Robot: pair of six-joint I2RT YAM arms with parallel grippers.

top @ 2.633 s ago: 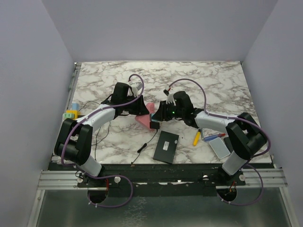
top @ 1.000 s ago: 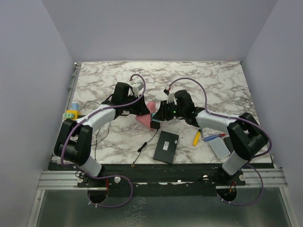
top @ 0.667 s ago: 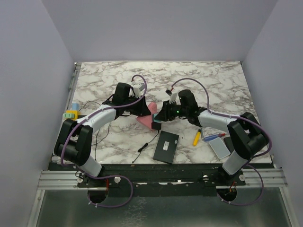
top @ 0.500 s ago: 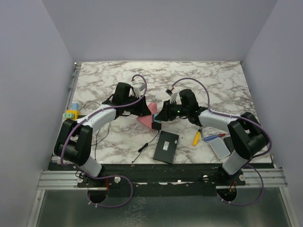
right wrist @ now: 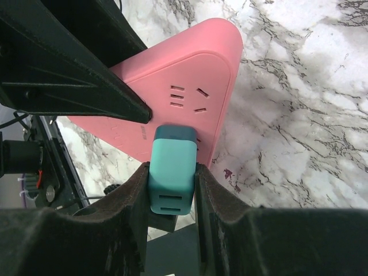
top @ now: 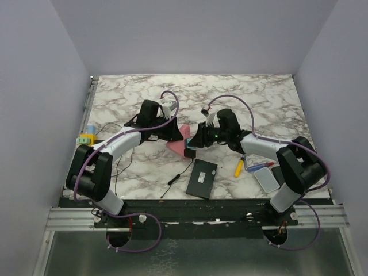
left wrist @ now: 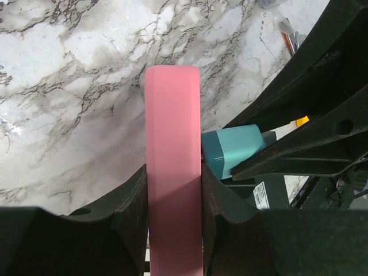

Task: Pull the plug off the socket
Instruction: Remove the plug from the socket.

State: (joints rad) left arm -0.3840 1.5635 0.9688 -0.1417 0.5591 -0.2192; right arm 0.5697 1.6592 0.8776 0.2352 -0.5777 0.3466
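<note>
The pink socket [top: 174,145] is a flat wedge held up on edge at the table's middle. My left gripper [top: 171,133] is shut on it, and in the left wrist view the socket [left wrist: 172,115] stands upright between the two black pads of the left gripper [left wrist: 172,175]. The teal plug [top: 189,151] sits against the socket's face. My right gripper [top: 195,144] is shut on it. In the right wrist view the plug [right wrist: 172,172] is squeezed in the right gripper [right wrist: 171,172], its dark end touching the socket [right wrist: 190,69] beside the slots. Its pins are hidden.
A black box [top: 202,178] lies just in front of the grippers, with a thin black cable [top: 177,174] to its left. A yellow marker [top: 238,167], a pen [top: 261,166] and a white card [top: 267,180] lie at the right. Coloured blocks [top: 87,137] sit at the left edge.
Both grippers, with socket and plug, have shifted slightly to the right. Both grips are unchanged and the plug still touches the socket.
</note>
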